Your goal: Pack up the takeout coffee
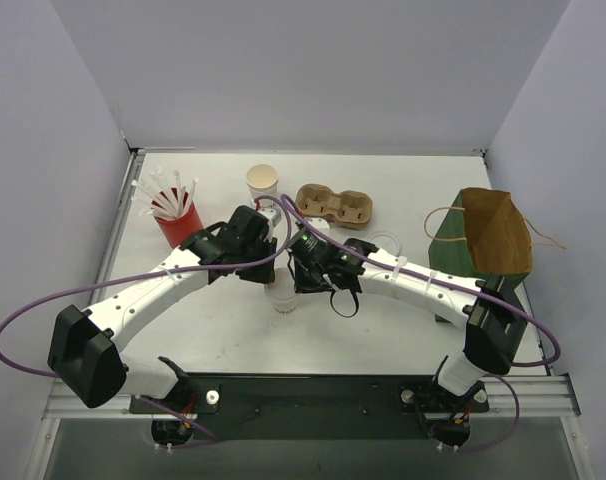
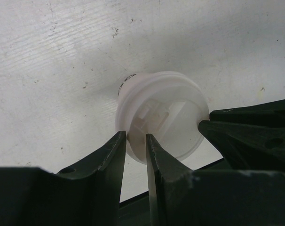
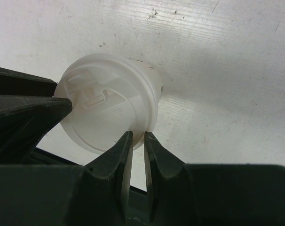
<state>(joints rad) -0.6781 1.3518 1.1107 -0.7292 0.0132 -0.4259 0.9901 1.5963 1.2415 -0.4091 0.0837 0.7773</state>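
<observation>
A small white paper cup (image 1: 283, 300) with faint dark print (image 2: 128, 78) stands on the table between my two grippers, capped by a white plastic lid (image 2: 161, 117). The lid also shows in the right wrist view (image 3: 105, 108). My left gripper (image 2: 137, 140) is shut on the near edge of the lid's rim. My right gripper (image 3: 138, 135) pinches the rim from the opposite side, jaws almost together. In the top view the left gripper (image 1: 266, 275) and right gripper (image 1: 303, 280) meet over the cup. The brown pulp carrier (image 1: 333, 205) lies behind them with its wells bare.
A second open white cup with a cream rim (image 1: 262, 181) stands at the back. A red cup of white straws (image 1: 178, 222) is at the back left. A green paper bag (image 1: 495, 230) with a brown inside stands open at the right. A white round object (image 1: 386, 240) shows behind the right arm.
</observation>
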